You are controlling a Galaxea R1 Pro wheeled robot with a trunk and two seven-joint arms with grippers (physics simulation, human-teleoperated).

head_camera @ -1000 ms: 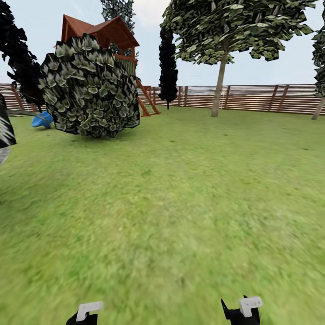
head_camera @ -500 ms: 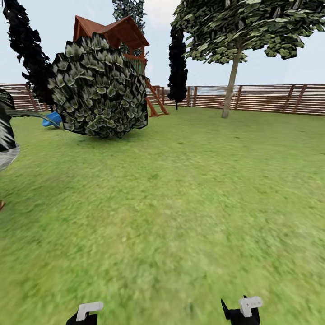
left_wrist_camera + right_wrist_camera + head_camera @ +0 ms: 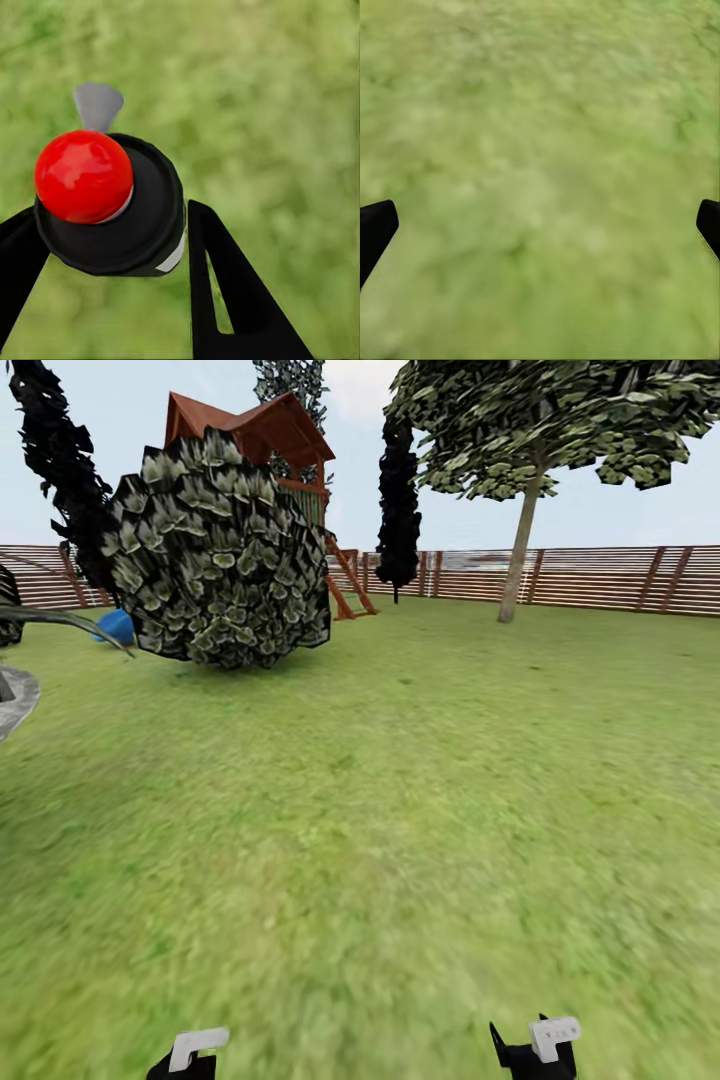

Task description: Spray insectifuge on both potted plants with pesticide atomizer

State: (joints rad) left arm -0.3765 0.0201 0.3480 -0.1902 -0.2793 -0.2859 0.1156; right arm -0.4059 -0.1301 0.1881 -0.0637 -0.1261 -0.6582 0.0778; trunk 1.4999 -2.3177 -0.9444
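In the left wrist view the pesticide atomizer is seen from its top: a red knob on a dark round body, a sliver of white label and a grey nozzle tip. My left gripper is shut on it, one black finger on each side. My right gripper is open over bare lawn, nothing between its fingers. In the head view both grippers sit at the lower edge, left gripper and right gripper. A potted plant is partly in view at the far left edge.
Open lawn stretches ahead. A large round shrub stands at the far left, with a wooden playhouse behind it. A tree and a brown slatted fence close the back. A grey edge shows at far left.
The whole head picture has shifted to the right, so the camera has turned left. Both grippers keep their places in the picture.
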